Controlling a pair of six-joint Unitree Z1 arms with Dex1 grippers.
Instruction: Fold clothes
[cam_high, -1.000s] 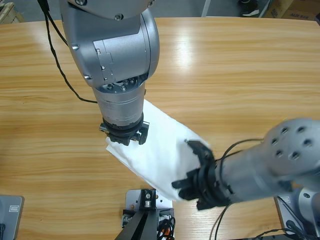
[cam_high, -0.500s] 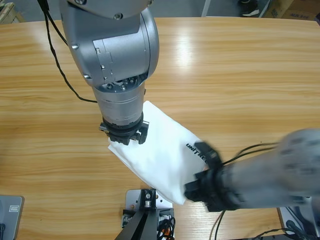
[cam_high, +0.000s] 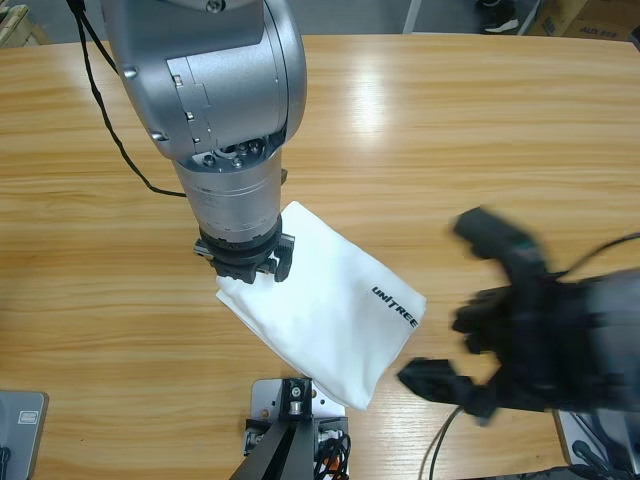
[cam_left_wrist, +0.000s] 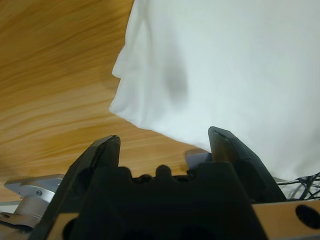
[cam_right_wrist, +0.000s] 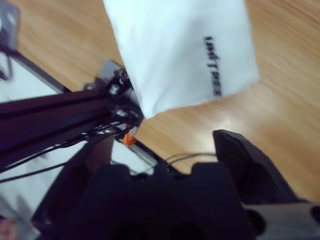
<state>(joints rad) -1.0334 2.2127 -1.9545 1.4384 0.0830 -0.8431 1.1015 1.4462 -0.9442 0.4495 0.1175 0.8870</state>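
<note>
A folded white shirt (cam_high: 325, 310) is laid flat on the wooden table (cam_high: 480, 140), low in the high view and just left of centre, as a soft, smooth, roughly four-sided packet turned diagonally. Small black chest lettering (cam_high: 394, 306) is printed near its right corner. Its lower corner is seen just right of the black stand at the bottom centre.

The left gripper (cam_high: 245, 262) is seen from above at the shirt's upper left edge, under a large silver arm that fills the upper left of the frame. In the left wrist view, the left gripper (cam_left_wrist: 165, 142) is shown with its two black jaws held apart and nothing between them; the shirt's rounded, layered fold edge (cam_left_wrist: 150, 80) lies just beyond them on the grained wood, a detail hidden by the arm in the high view.

The right gripper (cam_high: 470, 300) is found at the lower right of the high view, blurred, beside the shirt's lettered corner and apart from it, its jaws spread wide. In the right wrist view, the right gripper (cam_right_wrist: 160, 145) is shown parted and empty, with the lettered corner (cam_right_wrist: 215, 67) ahead of it.
</note>
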